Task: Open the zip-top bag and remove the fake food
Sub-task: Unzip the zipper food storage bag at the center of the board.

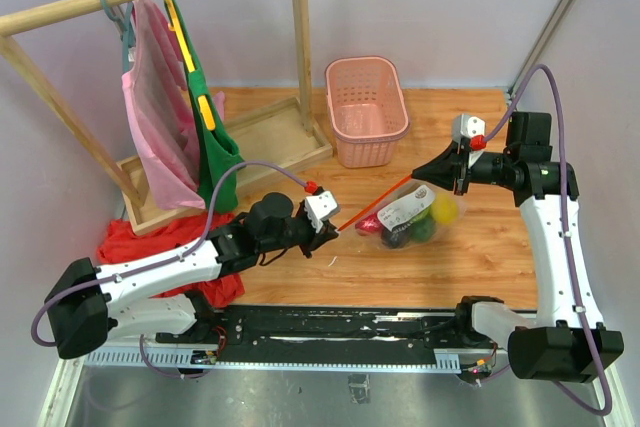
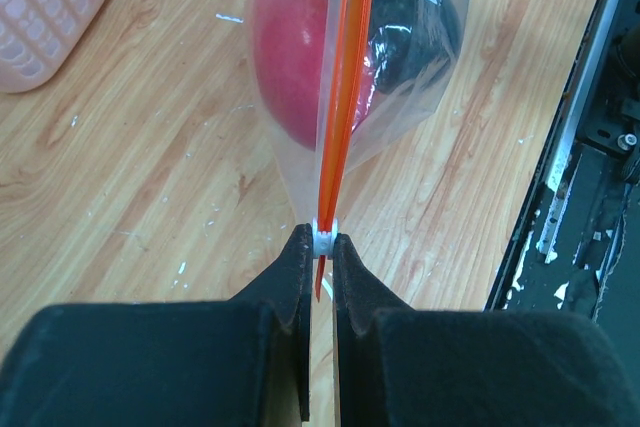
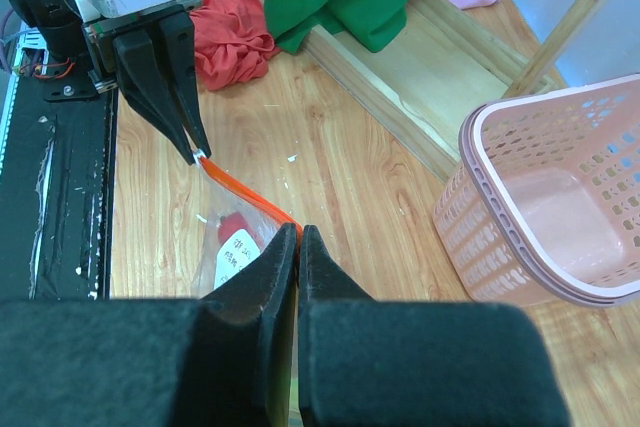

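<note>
Handles, most likely, as soft, crinkly, slippery film, weighted low by the fake food (image 1: 443, 211) inside (light hollow plastic, judging by the gloss, yet enough to sag the zip-top bag (image 1: 400, 209)). Best taken at the orange-red zip strip (image 1: 372, 205), the only stiff edge; lower down, probably slips out of any pinch. Calls for a steady, level pull, being likely to twist or tear under a jerk.

Looks clear, with a white printed label and red, yellow, green and dark pieces showing through. Rests on the wooden counter (image 1: 480, 247) right of centre, near of the pink basket (image 1: 366, 107), with the zip strip stretched taut from near left to far right along its top.

Left gripper (image 1: 334, 231): fingers pressed together on the white slider (image 2: 322, 240) at the strip's near left end. Right gripper (image 1: 415, 176): fingers pinched shut on the strip's far right end, just above the bag.
</note>
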`<action>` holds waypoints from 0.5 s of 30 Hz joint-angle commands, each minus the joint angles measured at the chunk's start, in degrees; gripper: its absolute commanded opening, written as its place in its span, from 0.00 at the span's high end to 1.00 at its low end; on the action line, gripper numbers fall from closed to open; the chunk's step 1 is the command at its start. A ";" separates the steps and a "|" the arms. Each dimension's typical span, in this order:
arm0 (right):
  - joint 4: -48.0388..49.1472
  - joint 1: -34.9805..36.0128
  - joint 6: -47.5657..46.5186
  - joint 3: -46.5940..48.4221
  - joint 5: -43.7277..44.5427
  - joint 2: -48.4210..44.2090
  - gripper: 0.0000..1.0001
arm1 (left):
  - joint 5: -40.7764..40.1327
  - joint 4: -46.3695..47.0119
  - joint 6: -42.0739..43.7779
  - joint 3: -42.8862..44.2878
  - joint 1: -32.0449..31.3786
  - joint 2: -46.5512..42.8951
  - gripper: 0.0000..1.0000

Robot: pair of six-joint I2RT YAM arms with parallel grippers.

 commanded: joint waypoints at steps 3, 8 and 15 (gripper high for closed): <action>0.08 -1.07 -1.30 2.52 -2.24 0.01 1.00 | -1.65 -2.31 -0.69 -1.83 0.46 -0.87 1.00; -0.13 -1.08 -1.32 2.36 -2.33 -0.03 0.99 | -2.74 -2.31 -1.05 -2.64 0.55 -0.97 1.00; -1.67 -1.07 -2.62 2.19 -2.37 0.04 1.00 | -5.22 -1.94 -2.47 -2.54 0.59 -1.39 0.75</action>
